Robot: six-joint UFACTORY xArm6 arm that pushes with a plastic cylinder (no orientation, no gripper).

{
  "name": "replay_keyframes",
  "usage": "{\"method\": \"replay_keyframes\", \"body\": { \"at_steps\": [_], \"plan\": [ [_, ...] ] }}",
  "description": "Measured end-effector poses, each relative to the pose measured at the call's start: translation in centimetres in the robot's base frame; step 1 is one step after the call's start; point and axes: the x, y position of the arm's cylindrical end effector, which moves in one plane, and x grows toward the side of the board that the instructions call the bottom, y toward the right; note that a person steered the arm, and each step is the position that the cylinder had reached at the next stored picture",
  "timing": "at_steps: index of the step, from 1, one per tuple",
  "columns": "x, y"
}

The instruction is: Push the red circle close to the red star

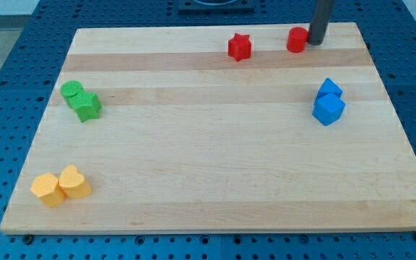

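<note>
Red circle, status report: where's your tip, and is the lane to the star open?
My tip at red circle, its right side. Red star to its left, gap between. Nothing in the lane.

A: What is carrying everything?

B: A pale wooden board [215, 166] is lying on a blue perforated table [6, 79].

A: What is sitting along the view's top?

B: A red star [240, 47] and a red circle [296, 40] are sitting there, apart. My tip [314, 42] is touching down just at the circle's right side.

A: And elsewhere?

B: Two green blocks [81, 100] are sitting together at the view's left, touching. Two yellow blocks [61, 185] are huddling at the bottom left. Two blue blocks [329, 102] are resting against each other at the right.
</note>
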Motion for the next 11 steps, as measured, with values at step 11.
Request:
{"method": "replay_keyframes", "body": {
  "at_steps": [11],
  "plan": [
    [0.2,-9.5]
  ]
}}
